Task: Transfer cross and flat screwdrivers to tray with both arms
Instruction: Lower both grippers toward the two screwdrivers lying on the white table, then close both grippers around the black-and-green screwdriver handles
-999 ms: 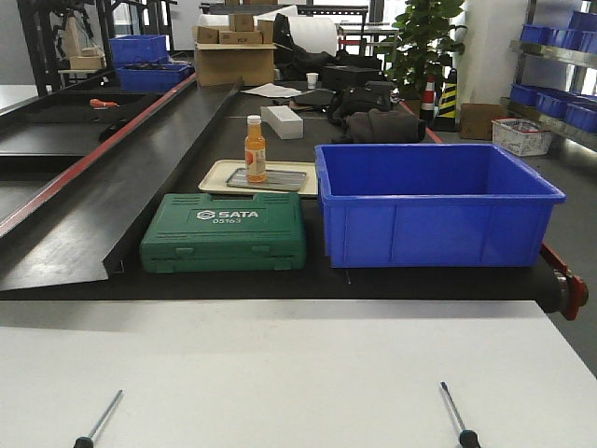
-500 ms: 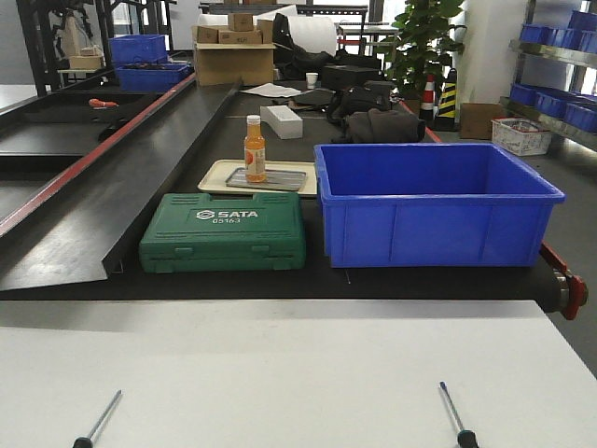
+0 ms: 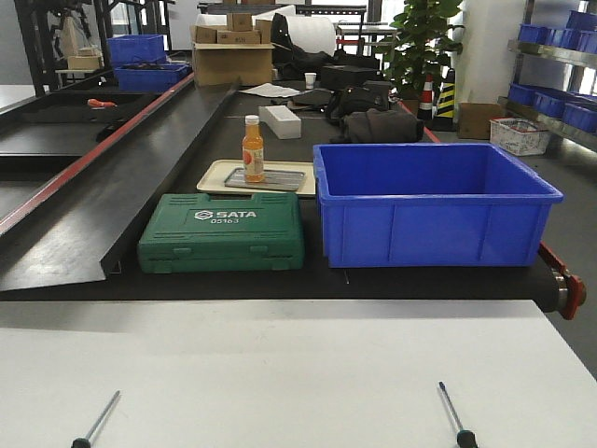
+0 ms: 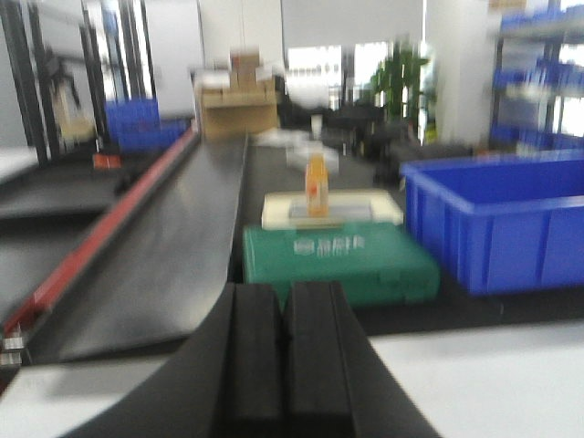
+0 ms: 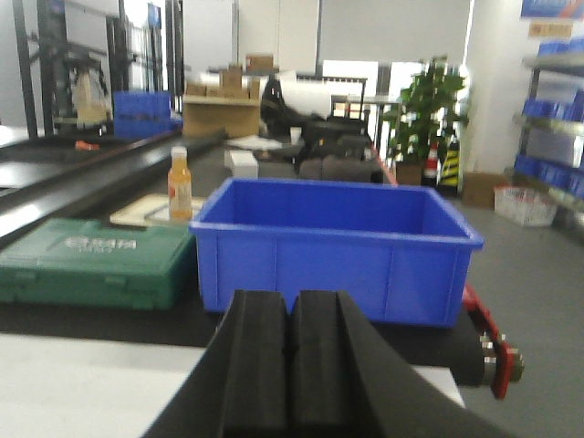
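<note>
The left end effector (image 4: pixel 283 297) has its two black pads pressed together with nothing between them, seen in its own blurred wrist view. The right end effector (image 5: pixel 292 306) is likewise closed on nothing, in a sharper wrist view. Only the front view shows the two screwdrivers. The left screwdriver (image 3: pixel 96 422) and the right screwdriver (image 3: pixel 455 417) lie well apart at the near edge of the white tabletop (image 3: pixel 298 364), their handles cut off by the frame. Beyond the tabletop, on a black surface, the grey metal tray (image 3: pixel 280 179) sits on a cream tray (image 3: pixel 213 175), with an orange bottle (image 3: pixel 253 149) standing on it. A green case (image 3: pixel 222 232) lies in front of them, just beside a blue bin (image 3: pixel 438 201). Both wrist views show the case, bottle and bin.
</note>
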`<state>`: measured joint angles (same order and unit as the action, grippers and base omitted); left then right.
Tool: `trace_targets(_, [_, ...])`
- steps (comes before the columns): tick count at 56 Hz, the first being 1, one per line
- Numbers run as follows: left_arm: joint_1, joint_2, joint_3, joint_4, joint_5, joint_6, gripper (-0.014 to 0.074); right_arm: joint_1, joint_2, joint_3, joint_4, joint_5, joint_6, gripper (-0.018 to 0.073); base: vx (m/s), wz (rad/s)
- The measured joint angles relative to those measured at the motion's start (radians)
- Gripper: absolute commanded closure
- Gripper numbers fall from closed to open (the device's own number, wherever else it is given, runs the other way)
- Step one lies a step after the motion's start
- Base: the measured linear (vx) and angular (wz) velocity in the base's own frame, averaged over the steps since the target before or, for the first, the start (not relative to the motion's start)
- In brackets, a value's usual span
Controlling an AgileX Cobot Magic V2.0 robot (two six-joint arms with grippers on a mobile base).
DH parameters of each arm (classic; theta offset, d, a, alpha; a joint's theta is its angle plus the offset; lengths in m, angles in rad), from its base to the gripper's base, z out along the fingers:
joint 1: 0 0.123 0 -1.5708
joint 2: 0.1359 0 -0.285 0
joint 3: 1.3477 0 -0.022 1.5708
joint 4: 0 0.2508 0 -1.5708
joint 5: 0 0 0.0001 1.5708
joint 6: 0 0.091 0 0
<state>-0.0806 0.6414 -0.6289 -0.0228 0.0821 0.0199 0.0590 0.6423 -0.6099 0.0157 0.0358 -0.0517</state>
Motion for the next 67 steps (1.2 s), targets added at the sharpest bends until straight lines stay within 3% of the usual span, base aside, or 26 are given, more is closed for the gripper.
trace_targets(8, [0.000,0.223,-0.041,0.000,0.005,0.000,0.0579,0.000,0.204,-0.022,0.001,0.021,0.002,0.0554,0.00,0.00])
trace_targets(16, [0.000,0.392,-0.044,0.000,-0.006,0.000,0.0476,0.000,0.351,-0.022,0.001,0.064,0.002,0.0453,0.00,0.00])
trace_targets(32, [0.000,0.546,-0.044,0.000,-0.029,-0.005,0.0120,0.000,0.466,-0.022,0.001,0.069,0.001,-0.0034,0.00,0.00])
trace_targets(38, [0.000,0.557,-0.044,0.000,-0.030,-0.007,0.0052,0.000,0.498,-0.023,0.008,0.025,0.007,-0.0138,0.00,0.00])
trace_targets(44, [0.000,0.556,-0.044,0.000,-0.026,-0.007,0.0040,0.000,0.549,-0.068,0.039,0.068,0.037,-0.0132,0.00,0.00])
trace_targets(54, [0.000,0.556,-0.044,0.000,0.001,-0.007,0.0041,-0.009,0.746,-0.304,0.029,0.393,0.045,-0.0048,0.00,0.00])
trace_targets(67, [0.000,0.556,-0.044,0.000,0.010,-0.007,0.0041,-0.010,1.051,-0.605,-0.006,0.690,0.045,0.0028,0.00,0.00])
